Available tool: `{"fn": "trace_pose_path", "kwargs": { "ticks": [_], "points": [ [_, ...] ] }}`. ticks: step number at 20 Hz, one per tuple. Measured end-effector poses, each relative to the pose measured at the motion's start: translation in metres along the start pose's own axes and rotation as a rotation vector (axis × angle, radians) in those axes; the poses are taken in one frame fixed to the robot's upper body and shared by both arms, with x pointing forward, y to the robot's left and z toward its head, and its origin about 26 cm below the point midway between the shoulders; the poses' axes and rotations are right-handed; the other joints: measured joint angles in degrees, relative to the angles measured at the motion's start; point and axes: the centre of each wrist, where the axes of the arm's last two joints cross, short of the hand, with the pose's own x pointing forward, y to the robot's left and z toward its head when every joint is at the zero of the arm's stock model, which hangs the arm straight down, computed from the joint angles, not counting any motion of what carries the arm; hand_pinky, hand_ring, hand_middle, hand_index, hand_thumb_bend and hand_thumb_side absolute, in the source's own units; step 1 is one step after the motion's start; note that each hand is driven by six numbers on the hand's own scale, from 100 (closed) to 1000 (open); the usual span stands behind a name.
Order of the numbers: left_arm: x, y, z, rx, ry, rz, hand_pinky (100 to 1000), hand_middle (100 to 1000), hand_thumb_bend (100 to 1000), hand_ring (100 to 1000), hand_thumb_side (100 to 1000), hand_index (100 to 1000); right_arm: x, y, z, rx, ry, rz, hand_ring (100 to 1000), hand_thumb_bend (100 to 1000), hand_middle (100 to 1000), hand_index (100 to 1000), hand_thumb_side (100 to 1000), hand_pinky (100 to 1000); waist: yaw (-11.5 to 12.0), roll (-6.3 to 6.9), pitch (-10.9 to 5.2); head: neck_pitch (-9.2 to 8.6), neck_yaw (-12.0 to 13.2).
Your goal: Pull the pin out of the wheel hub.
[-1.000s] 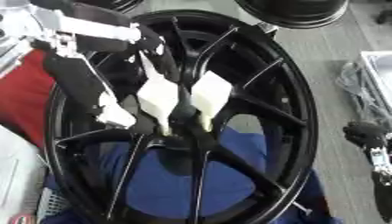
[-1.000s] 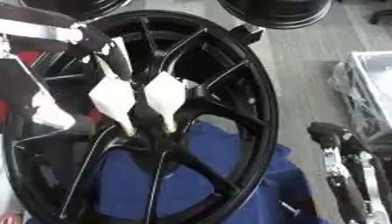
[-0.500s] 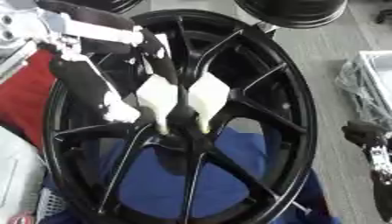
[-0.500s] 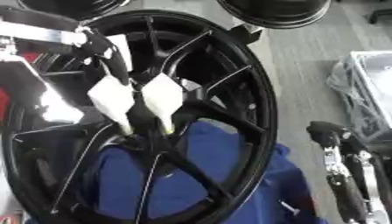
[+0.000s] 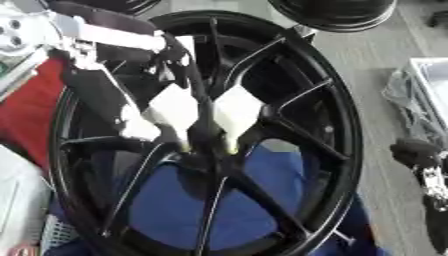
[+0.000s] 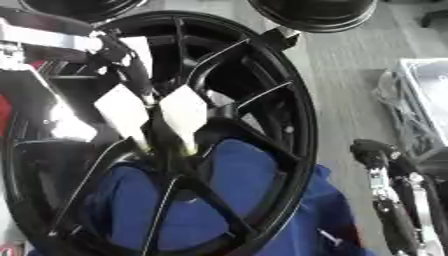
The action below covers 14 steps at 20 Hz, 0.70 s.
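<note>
**At the hub centre: left hand on the pin site**

At the middle of my view the black wheel hub [image 5: 289, 95] stands tilted, its spokes fanning out from the centre, with blue cloth [image 5: 175, 200] showing through the lower openings from about five to eight o'clock. My left hand [image 5: 197, 112] comes in from ten o'clock, and its dark fingers [image 6: 184, 112] reach in among the white blocks at the centre of the wheel, their tips spread wide apart just above where the spokes meet. I judge they are round the pin, but I cannot make out the pin itself; I place it at the hub, by those tips. Whether the fingers actually have it, I cannot tell for certain.

My right hand [image 6: 385, 160] sits idle at about four o'clock, near the right edge, a dark shape with fingers I cannot read.

To me this is a turning step: the wheel is turning clockwise with the hand at its hub, and the pull is not yet done. The next move calls for keeping the left hand at the hub as the wheel turns further clockwise, and only later drawing it straight back along the pin's axis, away from the hub face, without dragging sideways against the spokes. If the fingers slip, I would re-seat them lower before trying again. The wheel could also rock on the cloth.
</note>
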Motion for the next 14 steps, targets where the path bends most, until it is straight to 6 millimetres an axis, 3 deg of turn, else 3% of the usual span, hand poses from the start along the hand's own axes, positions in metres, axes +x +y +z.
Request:
{"fn": "trace_pose_path", "kwargs": {
  "ticks": [4,8,14],
  "points": [
    [0.000,0.000,0.000,-0.004,0.002,-0.002,643,817,367,895,100,812,0.000,0.000,0.000,0.002,0.002,-0.001,773,100,713,695,675,829,0.0,-0.10,0.21,0.00,0.0],
    [-0.004,0.001,-0.001,-0.013,0.012,-0.003,642,810,302,893,100,805,0.000,0.003,0.000,0.005,0.002,-0.009,772,100,712,695,677,830,0.0,-0.13,0.28,-0.03,0.0],
    [-0.011,0.003,-0.003,-0.027,0.024,-0.006,638,805,330,888,100,805,0.000,0.003,0.000,0.008,0.004,-0.008,773,100,712,695,679,831,-0.1,-0.15,0.35,-0.44,0.1]
  ]
}}
